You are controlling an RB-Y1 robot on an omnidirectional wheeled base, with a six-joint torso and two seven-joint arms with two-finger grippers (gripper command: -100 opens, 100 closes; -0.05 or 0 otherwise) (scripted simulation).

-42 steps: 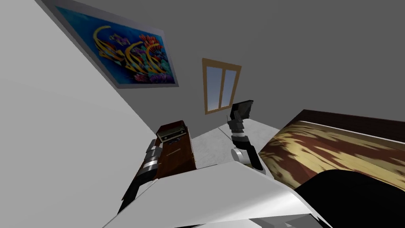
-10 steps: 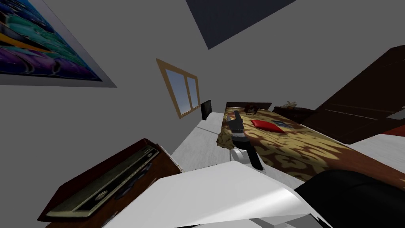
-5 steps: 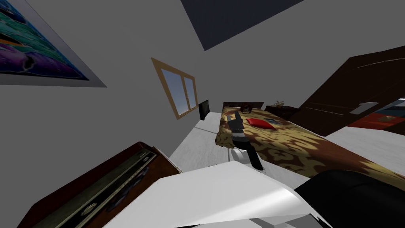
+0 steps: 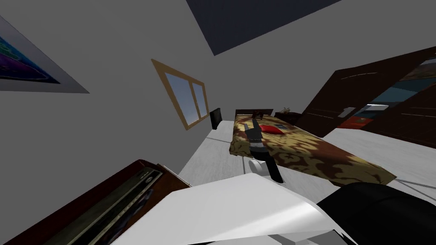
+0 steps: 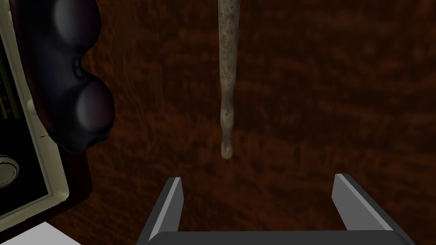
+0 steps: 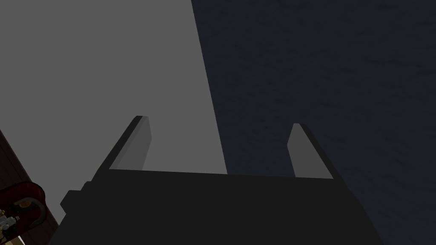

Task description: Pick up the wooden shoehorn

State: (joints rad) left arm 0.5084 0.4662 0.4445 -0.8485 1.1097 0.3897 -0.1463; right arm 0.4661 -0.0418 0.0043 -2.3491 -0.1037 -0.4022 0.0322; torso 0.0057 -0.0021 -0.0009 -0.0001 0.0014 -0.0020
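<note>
Left tool (image 5: pixel 258 178) open just short of shoehorn (image 5: pixel 228 81), head turned further right

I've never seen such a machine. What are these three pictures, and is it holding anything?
A two-armed robot in a simulated bedroom. The wide picture is from its head camera: its raised right arm stands before a gold-and-brown bed. The others are from cameras on its hands. The left jaws are open and empty, just short of a slim pale wooden shoehorn lying on a dark brown wooden top, beside a black rounded object. The right jaws are open and empty too.
</note>
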